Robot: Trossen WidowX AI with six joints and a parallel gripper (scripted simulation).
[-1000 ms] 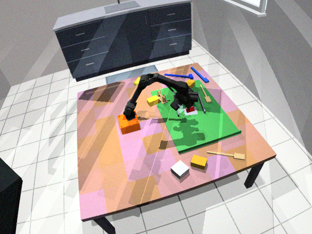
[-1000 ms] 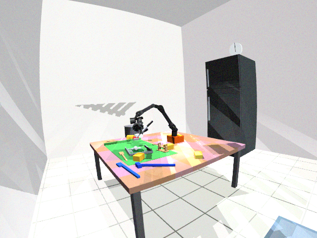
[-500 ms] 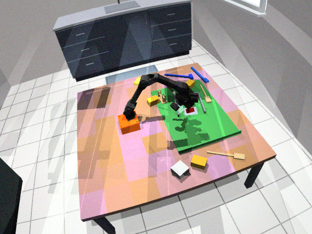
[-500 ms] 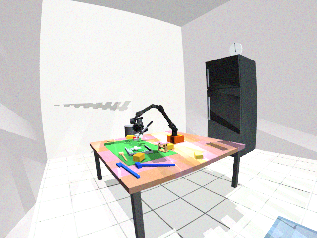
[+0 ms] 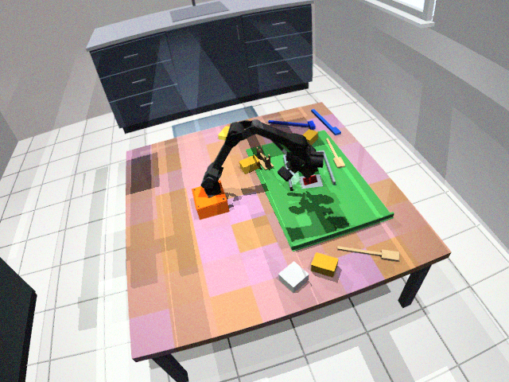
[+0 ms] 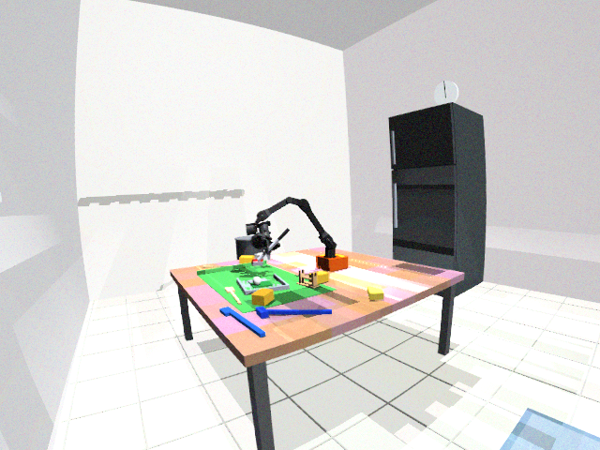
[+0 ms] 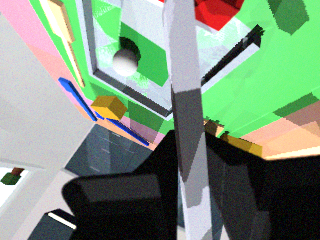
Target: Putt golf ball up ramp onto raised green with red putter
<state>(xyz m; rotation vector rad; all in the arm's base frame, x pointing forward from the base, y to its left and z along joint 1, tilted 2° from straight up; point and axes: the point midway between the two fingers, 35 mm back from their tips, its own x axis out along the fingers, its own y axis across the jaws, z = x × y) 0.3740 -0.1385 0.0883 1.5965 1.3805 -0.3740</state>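
My gripper is shut on the grey shaft of the red putter and holds it over the green mat. The putter's red head hangs just above the mat. The white golf ball lies inside the grey-rimmed raised green, to one side of the shaft in the wrist view. In the top view the arm hides the ball.
The arm's orange base sits left of the mat. A blue hammer, a blue bar, two wooden spatulas, several yellow blocks, a white block and a small wooden rack lie around the mat.
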